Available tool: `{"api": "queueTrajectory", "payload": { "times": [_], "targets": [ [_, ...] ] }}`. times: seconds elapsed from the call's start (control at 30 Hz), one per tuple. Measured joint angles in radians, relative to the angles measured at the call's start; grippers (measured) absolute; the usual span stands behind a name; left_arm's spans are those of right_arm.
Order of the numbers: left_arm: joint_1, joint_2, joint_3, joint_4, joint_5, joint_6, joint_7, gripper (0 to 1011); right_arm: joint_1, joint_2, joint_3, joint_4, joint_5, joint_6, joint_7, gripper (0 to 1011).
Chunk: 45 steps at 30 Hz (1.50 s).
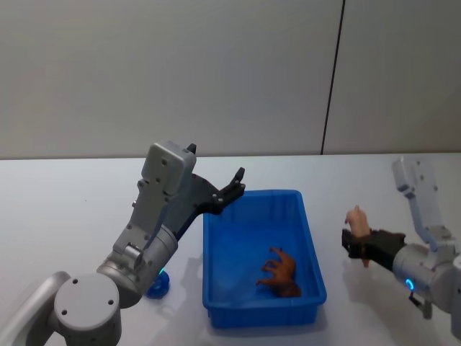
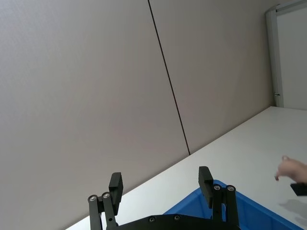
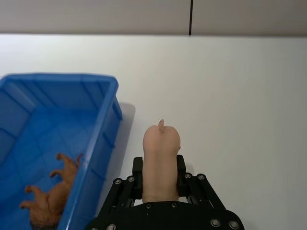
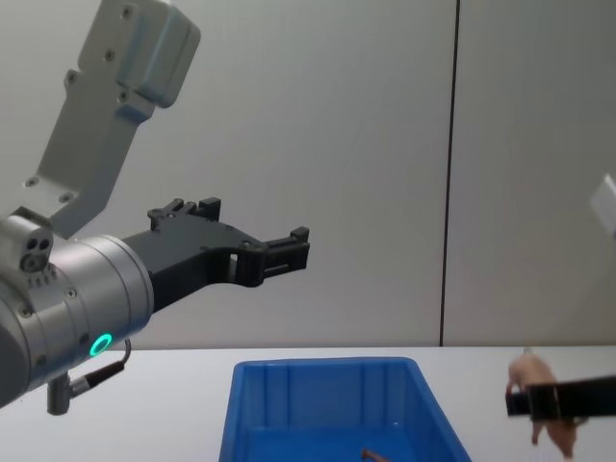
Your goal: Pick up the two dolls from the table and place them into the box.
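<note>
While the pale pink pig (image 3: 161,153) is clamped between the fingers of the right gripper (image 1: 357,244), it appears to be carried off the bench (image 1: 72,209). It is held outside the blue box (image 1: 263,313), near that box's right wall and on the side toward the bench's right edge. The grip is taken across the pig's body, with pads on both flanks. That hold is judged to keep the doll from swinging while it is carried sideways. The pig's legs are seen hanging below the fingers in the chest view, so a lift above the thick rim is judged necessary before any release.

The reddish-brown doll (image 1: 281,272) is found lying on its side on the box floor, toward the near right corner. That half of the task is accordingly judged complete.

The left gripper (image 2: 160,184) is held high over the box's far left corner, with its fingers spread wide and nothing between them. Its raised position is judged to leave the box mouth free for the other arm.

One step is outstanding: the pig must be brought over the right rim and let go inside. A release toward the far or left part of the floor is advised, so that the pig is not dropped onto the doll already there. A snag of the hanging legs on the rim is noted as the main risk.
</note>
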Motion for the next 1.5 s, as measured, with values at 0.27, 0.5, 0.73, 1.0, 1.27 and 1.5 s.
{"api": "queueTrajectory", "payload": {
  "times": [0.27,0.5,0.73,1.0,1.27,1.5],
  "targets": [
    [0.0,0.0,0.0,0.0,0.0,0.0,0.0,1001,0.004,0.007,0.002,-0.044,-0.019,-0.066,0.044,367],
    [0.0,0.0,0.0,0.0,0.0,0.0,0.0,1001,0.019,0.008,0.002,-0.061,-0.018,-0.095,0.107,367],
    [0.0,0.0,0.0,0.0,0.0,0.0,0.0,1001,0.049,0.004,-0.001,-0.061,0.001,-0.09,0.195,367],
    [0.0,0.0,0.0,0.0,0.0,0.0,0.0,1001,0.082,-0.005,-0.006,-0.038,0.026,-0.031,0.266,367],
    [0.0,0.0,0.0,0.0,0.0,0.0,0.0,1001,0.117,-0.021,-0.015,0.008,0.041,0.058,0.297,367],
    [0.0,0.0,0.0,0.0,0.0,0.0,0.0,1001,0.144,-0.037,-0.025,0.053,0.044,0.125,0.3,480]
  ]
}}
